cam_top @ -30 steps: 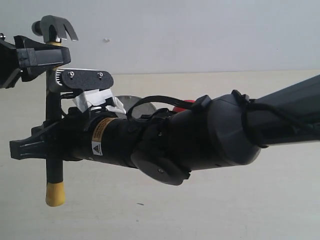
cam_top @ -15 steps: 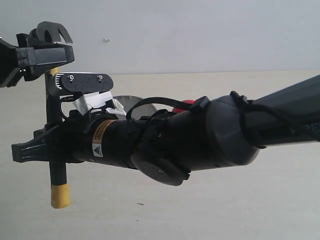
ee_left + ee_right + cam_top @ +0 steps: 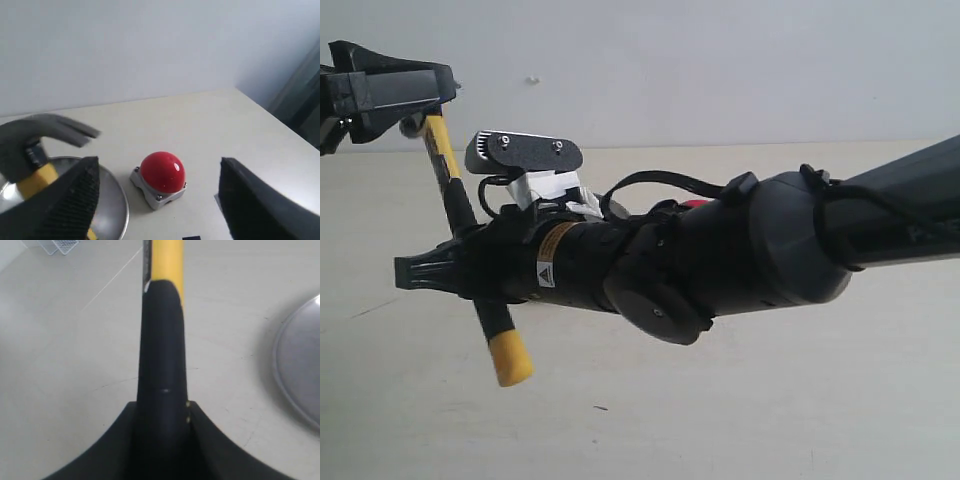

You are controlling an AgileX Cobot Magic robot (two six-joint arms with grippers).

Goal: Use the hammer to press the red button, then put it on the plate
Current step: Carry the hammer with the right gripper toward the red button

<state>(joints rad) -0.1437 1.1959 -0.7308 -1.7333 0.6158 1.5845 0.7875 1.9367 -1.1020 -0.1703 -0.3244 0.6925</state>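
While the R fingers (image 3: 420, 272) gripped the hammer (image 3: 448, 170) mid-handle, tilted above the tabletop (image 3: 770, 400), the L fingers (image 3: 415, 88) stood wide apart near its head, holding nothing; the red button (image 3: 162, 172) sat just beside the plate (image 3: 114, 200).

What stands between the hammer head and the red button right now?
Nothing on the table: the left wrist view shows it bare around the red button, beside the plate. The open left gripper hangs close by the hammer head, though, and may crowd the swing; the right gripper holds the handle.
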